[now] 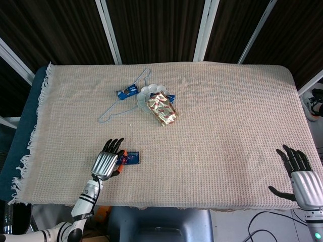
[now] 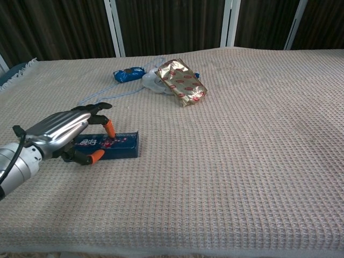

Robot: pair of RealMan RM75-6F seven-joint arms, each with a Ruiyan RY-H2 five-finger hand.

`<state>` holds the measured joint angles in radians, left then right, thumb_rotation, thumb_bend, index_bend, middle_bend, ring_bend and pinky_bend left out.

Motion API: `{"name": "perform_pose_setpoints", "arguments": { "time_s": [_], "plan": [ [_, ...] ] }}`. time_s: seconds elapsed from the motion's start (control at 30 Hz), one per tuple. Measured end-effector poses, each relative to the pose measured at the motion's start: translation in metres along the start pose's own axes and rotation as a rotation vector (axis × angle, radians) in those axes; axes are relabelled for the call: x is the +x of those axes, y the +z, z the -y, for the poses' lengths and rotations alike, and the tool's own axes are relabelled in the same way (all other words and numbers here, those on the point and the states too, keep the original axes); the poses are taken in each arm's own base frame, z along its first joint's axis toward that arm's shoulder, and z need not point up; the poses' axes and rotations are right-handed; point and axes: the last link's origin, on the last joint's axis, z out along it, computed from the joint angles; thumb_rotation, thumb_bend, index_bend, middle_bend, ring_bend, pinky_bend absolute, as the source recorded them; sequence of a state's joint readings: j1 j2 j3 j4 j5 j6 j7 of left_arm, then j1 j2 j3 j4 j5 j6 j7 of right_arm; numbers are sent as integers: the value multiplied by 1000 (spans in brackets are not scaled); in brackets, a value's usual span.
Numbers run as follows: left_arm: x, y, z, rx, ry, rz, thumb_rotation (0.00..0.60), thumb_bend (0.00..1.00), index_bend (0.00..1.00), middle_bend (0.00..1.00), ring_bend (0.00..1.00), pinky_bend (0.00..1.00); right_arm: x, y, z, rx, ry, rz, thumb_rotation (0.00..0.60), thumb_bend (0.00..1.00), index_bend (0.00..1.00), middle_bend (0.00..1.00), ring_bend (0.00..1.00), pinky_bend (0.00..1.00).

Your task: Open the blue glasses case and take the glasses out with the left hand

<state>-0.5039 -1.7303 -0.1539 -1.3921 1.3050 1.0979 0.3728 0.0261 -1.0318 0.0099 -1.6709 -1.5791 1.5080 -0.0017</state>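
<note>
Head view, left hand: your left hand (image 1: 106, 162) is hovering palm-down over the left end of the blue glasses case (image 1: 132, 157), fingers close together and closing; you are likely holding it flat like this to settle on the lid
Head view, case: the case is lying closed and flat on the cloth-covered surface (image 1: 227, 116) near its front left edge, only its right end showing past your fingers
Head view, right hand: your right hand (image 1: 302, 177) is waiting at the front right corner, fingers apart, carrying nothing, well apart from the case, probably parked since the task is asking for the left
Head view, clutter: a gold foil packet (image 1: 161, 109), a blue wire hanger (image 1: 120, 103) and a small blue wrapper (image 1: 126, 92) are sitting together further back, well clear of your reach
Chest view, left hand: your orange fingertips (image 2: 109, 128) are coming down on the case's top face, while the thumb is lying by its front edge; I cannot tell whether they are touching
Chest view, case: the case (image 2: 119, 145) is lying lengthwise under and just right of your hand, lid shut, glasses not yet out
</note>
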Motion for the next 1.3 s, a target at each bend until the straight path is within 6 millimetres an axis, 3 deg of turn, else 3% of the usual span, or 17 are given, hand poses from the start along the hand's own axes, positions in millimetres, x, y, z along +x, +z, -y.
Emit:
{"name": "perform_pose_setpoints", "arguments": {
  "time_s": [0.2,0.53,0.8,0.97,1.13,1.2,1.3],
  "plan": [
    [1,1,-1,-3,-7,-3,600,377,454,35,0,32,0,0,0,1,0,1,600,134,0,0,0,0],
    [4,1,-4,-6,-19,-15,600,473,501,61,0,32,0,0,0,3,1,-1,600,133,0,0,0,0],
    [12,13,-2,20,-36,-39,600,470,496,65,0,32,2,-1,-1,5,6,-2,600,134,0,0,0,0],
    [21,27,1,50,-52,-62,600,444,394,61,0,32,3,0,-2,2,10,-3,600,134,0,0,0,0],
    [27,45,6,91,-58,-62,600,419,123,45,0,32,3,1,-2,2,11,0,600,134,0,0,0,0],
    [29,53,8,109,-52,-60,600,419,90,39,0,32,3,1,-2,2,12,-1,600,134,0,0,0,0],
    [32,56,10,117,-52,-63,600,470,174,39,0,32,4,2,-3,-3,14,-4,600,134,0,0,0,0]
  ]
}}
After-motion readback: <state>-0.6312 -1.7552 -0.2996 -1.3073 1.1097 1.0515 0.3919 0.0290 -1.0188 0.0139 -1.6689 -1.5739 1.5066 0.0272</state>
